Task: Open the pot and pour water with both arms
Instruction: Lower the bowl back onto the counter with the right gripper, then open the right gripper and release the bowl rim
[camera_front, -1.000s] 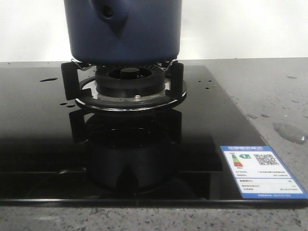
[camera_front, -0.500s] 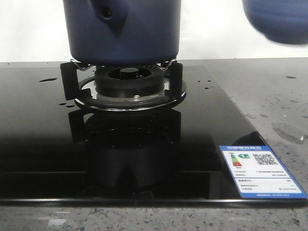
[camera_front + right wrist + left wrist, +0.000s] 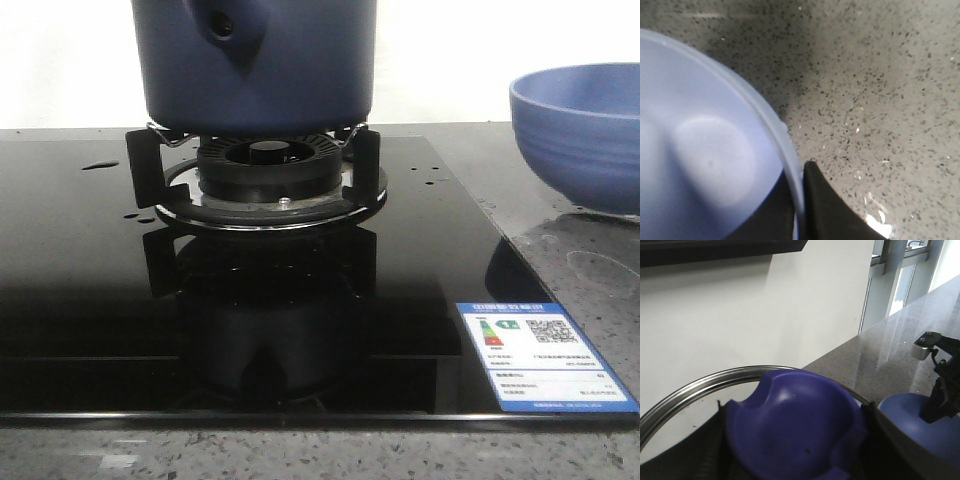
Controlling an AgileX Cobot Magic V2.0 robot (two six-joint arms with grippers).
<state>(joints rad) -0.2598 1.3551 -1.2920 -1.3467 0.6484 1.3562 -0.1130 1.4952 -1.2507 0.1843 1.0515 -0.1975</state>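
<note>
Front view: bowl (image 3: 585, 135) at counter's (image 3: 560, 250) right edge

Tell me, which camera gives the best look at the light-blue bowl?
The front view: the bowl shows its ribbed side and rim beside the stove. The right wrist view sees only part of its inside and rim; the left wrist view catches a blue part of it.

— What is the stove top made of?
— The cooktop (image 3: 90, 300) looks like glossy black glass, mirroring the matt black pot stand (image 3: 145, 165) and its shiny metal ring (image 3: 270, 218).
— And the pot (image 3: 300, 70)?
— Matt dark blue, smooth.
— The counter (image 3: 590, 270)?
— Speckled grey stone, polished, with small shiny drops of water (image 3: 875, 217).
— The bowl (image 3: 580, 135)?
— Smooth light blue with faint ribs. The lid (image 3: 705, 390) has a bright metal rim.
</note>
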